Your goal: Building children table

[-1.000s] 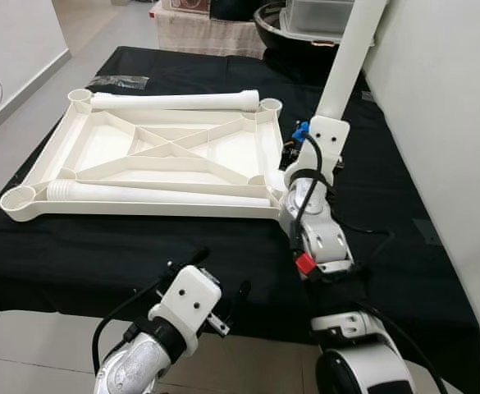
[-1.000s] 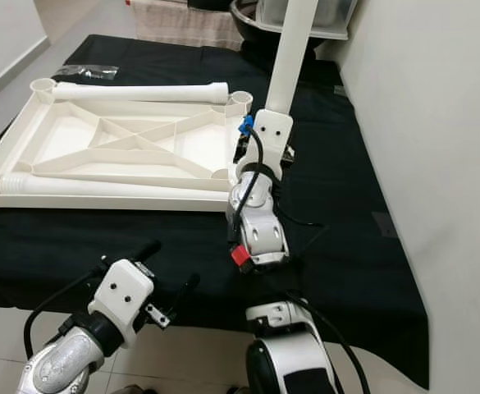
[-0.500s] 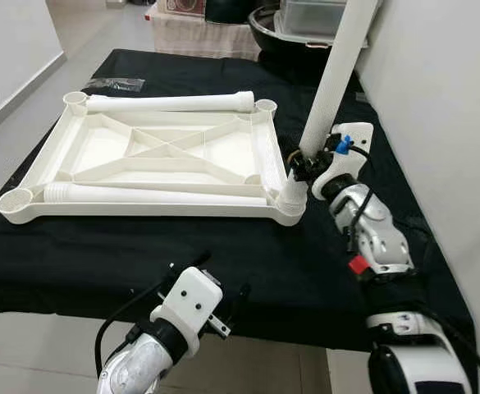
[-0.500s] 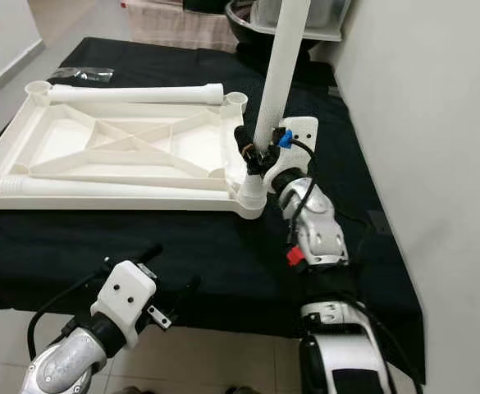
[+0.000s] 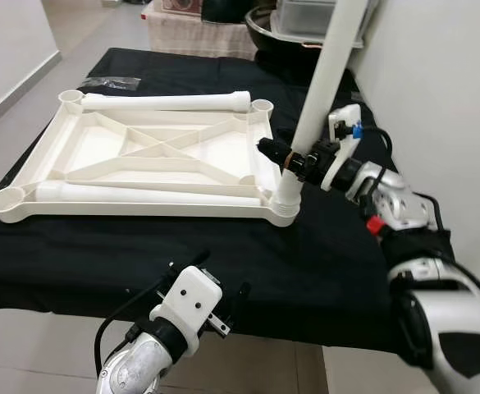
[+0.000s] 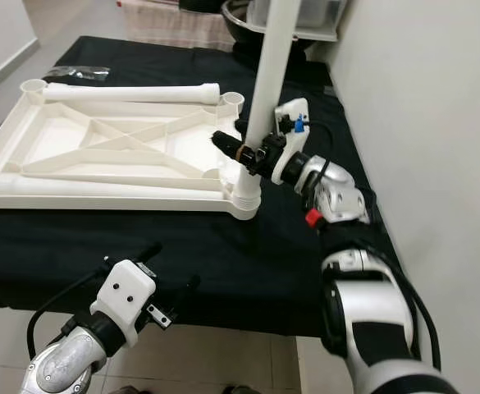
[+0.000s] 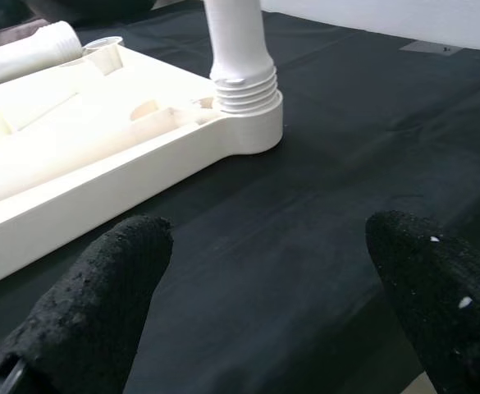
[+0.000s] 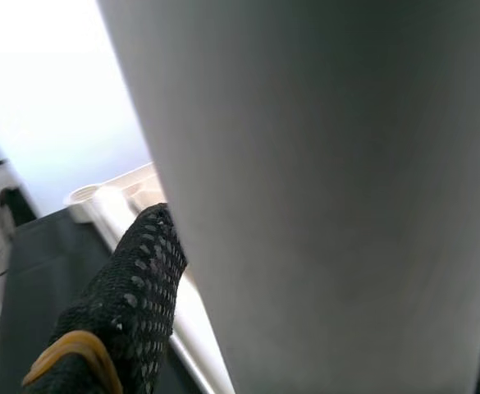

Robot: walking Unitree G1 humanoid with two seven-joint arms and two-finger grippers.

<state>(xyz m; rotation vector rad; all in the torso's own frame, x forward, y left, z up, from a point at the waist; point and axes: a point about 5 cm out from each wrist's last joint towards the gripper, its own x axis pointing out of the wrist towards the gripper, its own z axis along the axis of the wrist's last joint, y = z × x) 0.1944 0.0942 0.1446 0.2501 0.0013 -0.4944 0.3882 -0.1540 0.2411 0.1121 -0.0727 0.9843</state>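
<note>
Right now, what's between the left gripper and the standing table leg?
Only bare black cloth, seen in the left wrist view, between the left gripper and standing leg.

1. Silver arms with rounded joints, looped with black cables.
2. Left tool (image 5: 215,283): white angular housing, dark screws, black fingers (image 7: 92,304) of knobbly texture.
3. Right tool (image 5: 282,153): white bracket, blue connector, red tab; orange band around one finger (image 8: 116,312).

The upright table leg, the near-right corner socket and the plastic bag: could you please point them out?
upright table leg (image 5: 317,98): left eye view, mid shaft.
corner socket (image 7: 252,131): left wrist view, outer wall.
plastic bag (image 5: 108,82): left eye view, its middle.
</note>
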